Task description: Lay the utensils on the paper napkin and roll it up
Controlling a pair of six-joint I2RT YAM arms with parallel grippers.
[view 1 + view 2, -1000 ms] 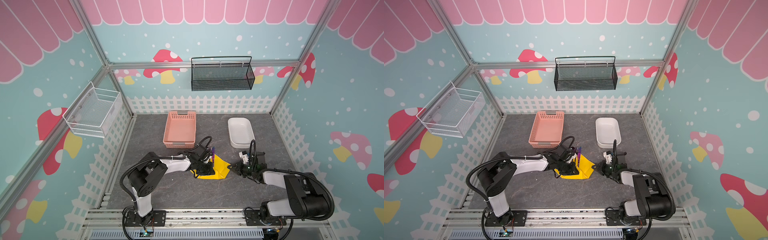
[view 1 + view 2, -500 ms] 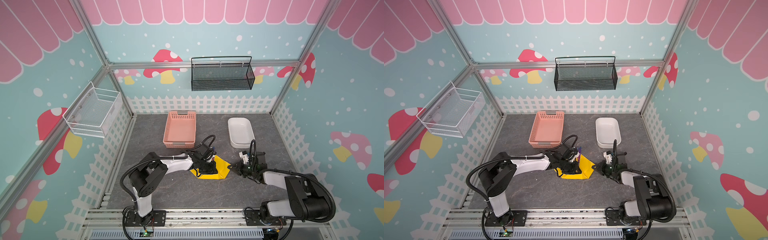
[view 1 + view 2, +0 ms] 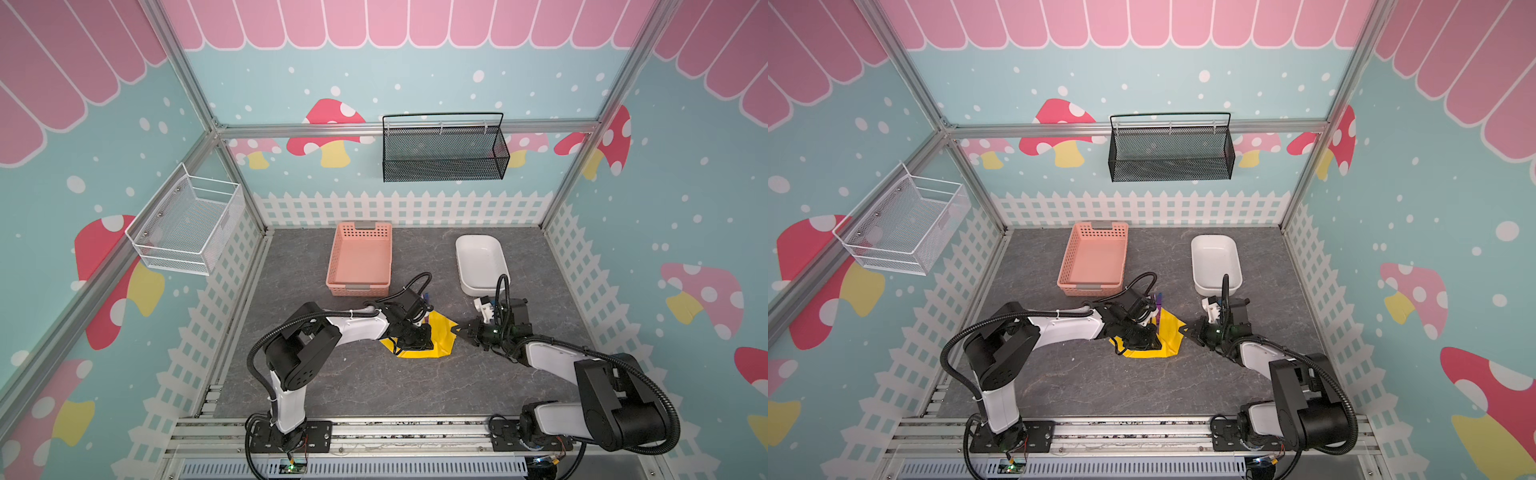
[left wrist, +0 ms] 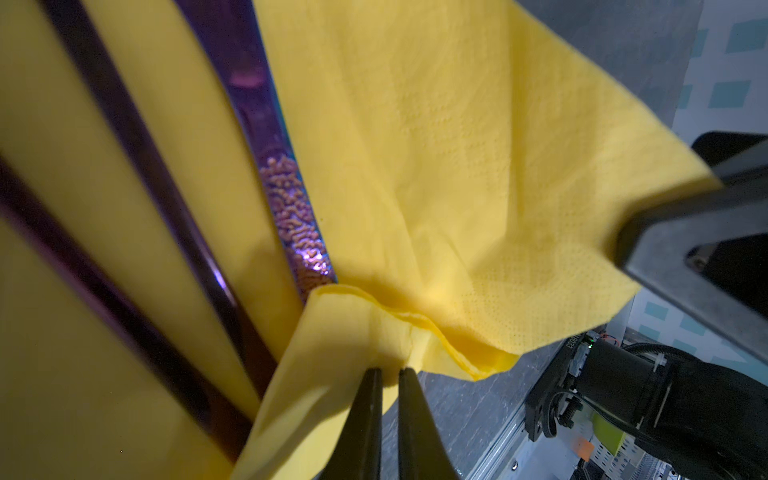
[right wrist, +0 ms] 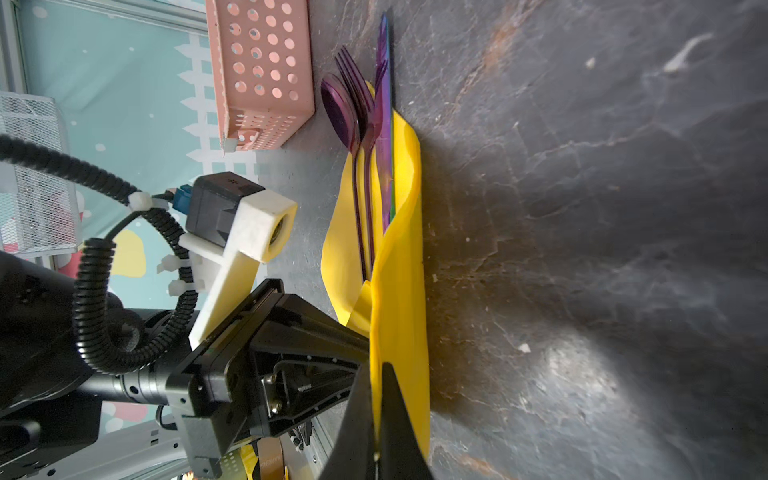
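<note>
Pinches a folded edge of the paper napkin (image 4: 457, 166) with the left tool (image 4: 389, 372), another edge with the right tool (image 5: 376, 376); cradles the utensils (image 5: 365, 124) in the fold, seemingly side by side.

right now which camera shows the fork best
Right wrist view: the fork lies on the napkin, tines clear. Left wrist view shows only blurred utensils; in both top views it is too small to tell apart.

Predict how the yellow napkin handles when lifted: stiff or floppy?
Likely floppy: the paper napkin sags and creases where it is pinched. Probably light and tear-prone; it looks thin and embossed. The utensils lie loose inside, so they may slide out.
</note>
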